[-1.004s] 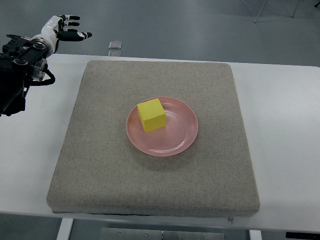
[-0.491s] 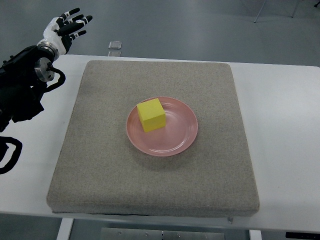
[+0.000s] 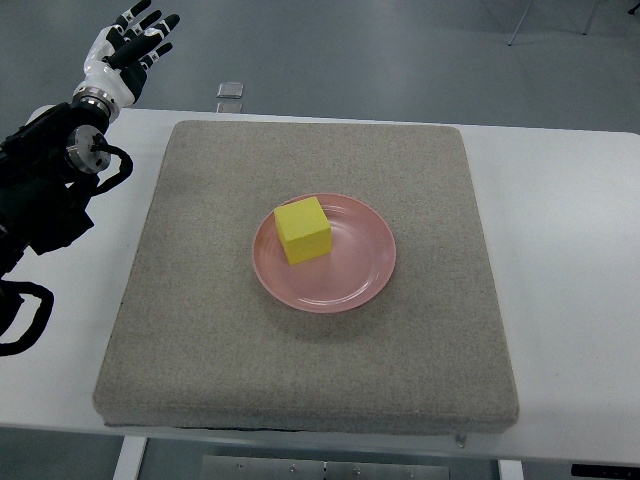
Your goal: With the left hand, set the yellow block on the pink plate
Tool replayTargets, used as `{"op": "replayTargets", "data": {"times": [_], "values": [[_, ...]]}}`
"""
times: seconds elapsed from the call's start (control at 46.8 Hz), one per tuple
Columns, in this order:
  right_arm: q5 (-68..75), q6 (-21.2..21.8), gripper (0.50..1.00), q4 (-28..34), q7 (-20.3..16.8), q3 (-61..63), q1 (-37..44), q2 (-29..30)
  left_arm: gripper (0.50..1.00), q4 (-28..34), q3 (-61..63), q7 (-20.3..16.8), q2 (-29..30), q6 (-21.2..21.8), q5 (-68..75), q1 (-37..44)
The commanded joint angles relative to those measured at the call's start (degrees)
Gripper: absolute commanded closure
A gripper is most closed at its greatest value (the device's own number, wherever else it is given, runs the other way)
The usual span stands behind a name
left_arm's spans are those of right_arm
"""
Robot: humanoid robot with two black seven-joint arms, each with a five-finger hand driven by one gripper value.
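A yellow block rests on the left part of a pink plate, which sits in the middle of a grey felt mat. My left hand is far off at the top left, beyond the table's back edge, fingers spread and holding nothing. Its black arm runs down the left edge. No right arm shows.
The mat lies on a white table. A small grey object lies on the floor past the table's far edge. Black cable loops hang by the arm at the left.
The left hand has swung upward and turned from pointing right to pointing up, while the arm dropped lower along the left edge. Block and plate are unmoved.
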Motion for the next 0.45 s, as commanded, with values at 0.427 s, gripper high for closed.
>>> {"op": "replayTargets", "data": {"times": [0.427], "values": [[0.08,0.08,0.576,0.00,0.09,0.09,0.00,0.00,0.574,0.01,0.00,0.01,0.43,0.54,0.05,-0.87]]}}
